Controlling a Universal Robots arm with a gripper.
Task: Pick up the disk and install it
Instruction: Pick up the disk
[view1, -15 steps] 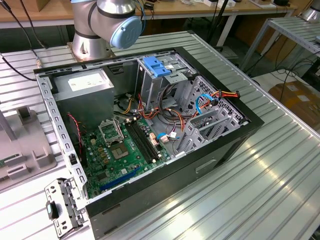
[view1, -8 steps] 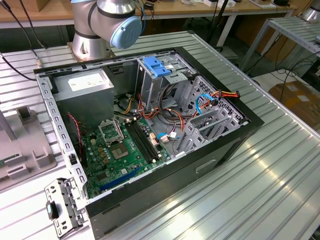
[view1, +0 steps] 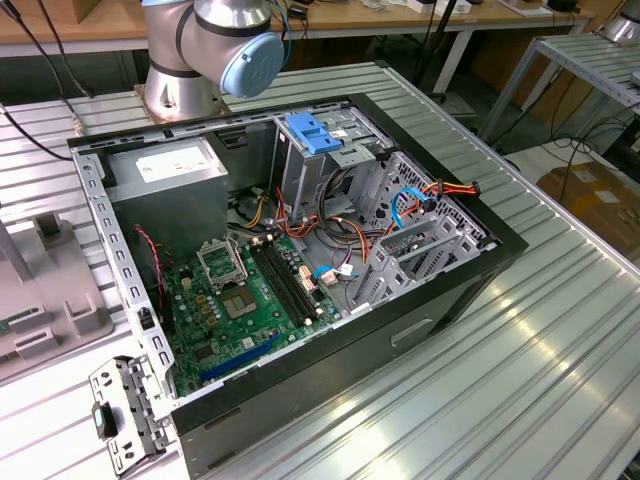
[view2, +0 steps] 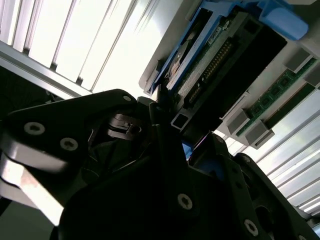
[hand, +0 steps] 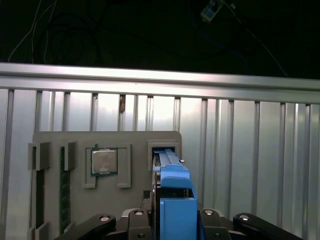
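The disk (hand: 175, 197) stands on edge in a slot of a grey parts holder (hand: 75, 145), its blue side rail facing the first wrist view. In the second wrist view, the disk (view2: 210, 65) shows its dark circuit board side and blue rails. My gripper (hand: 176, 220) sits over it with one black finger (hand: 137, 220) on each side, pressed against the disk's faces. The disk is still seated in the holder's slot.
The holder also carries a processor chip (hand: 103, 161) and a memory stick (hand: 63, 190). In the exterior view the open computer case (view1: 420, 300) lies on the ribbed metal table, with a motherboard (view1: 240, 290), power-supply box (view1: 170, 170) and blue-latched drive cage (view1: 310, 135). The arm's base (view1: 215, 50) stands behind.
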